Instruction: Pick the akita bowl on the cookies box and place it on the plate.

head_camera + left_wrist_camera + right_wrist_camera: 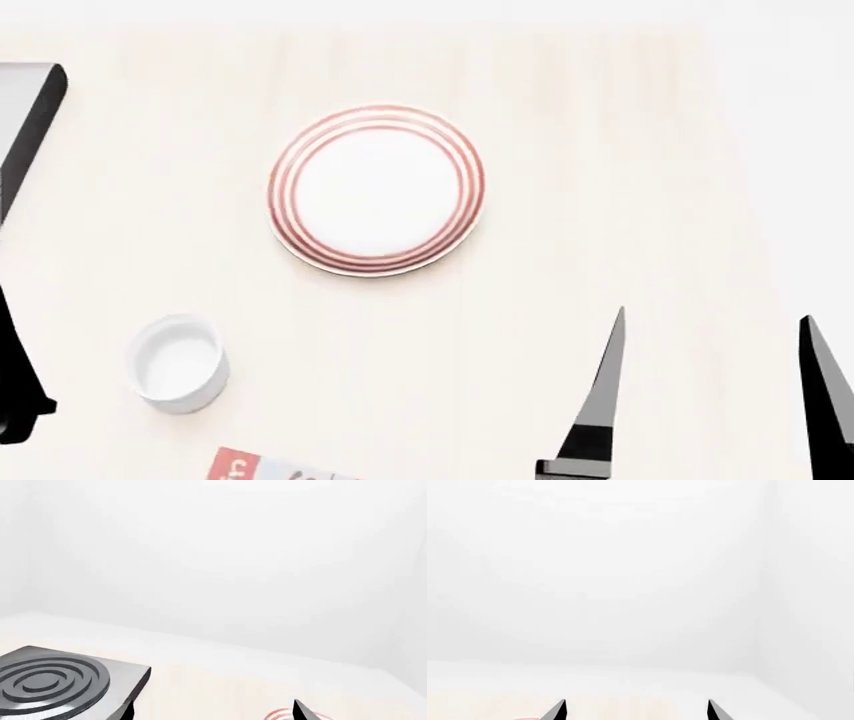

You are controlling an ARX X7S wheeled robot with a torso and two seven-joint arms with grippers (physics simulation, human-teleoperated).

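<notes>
Head view: the round shallow white plate with thin red concentric rings (pixel 376 189) lies flat on the pale wood-grain counter (pixel 574 150), at about 12 o'clock from the view's centre, with nothing on it. A small plain white cup (pixel 178 362) stands upright at about 8 o'clock from the plate, well apart from it. A corner of the flat red cookies box (pixel 247 467) shows at the lower edge, at about 5 o'clock from the cup and near it; the speckled akita bowl is not visible in any view. The right hand (pixel 714 395) sits at about 4 o'clock from the plate, its two dark tapered fingers (pixel 603 395) spread apart with nothing between them; the right wrist view confirms the gap. Of the left hand only a dark edge shows at the view's left border, and its state cannot be told. In the left wrist view a grey square stove burner with dark concentric coils (pixel 50 680) rests on the counter.
</notes>
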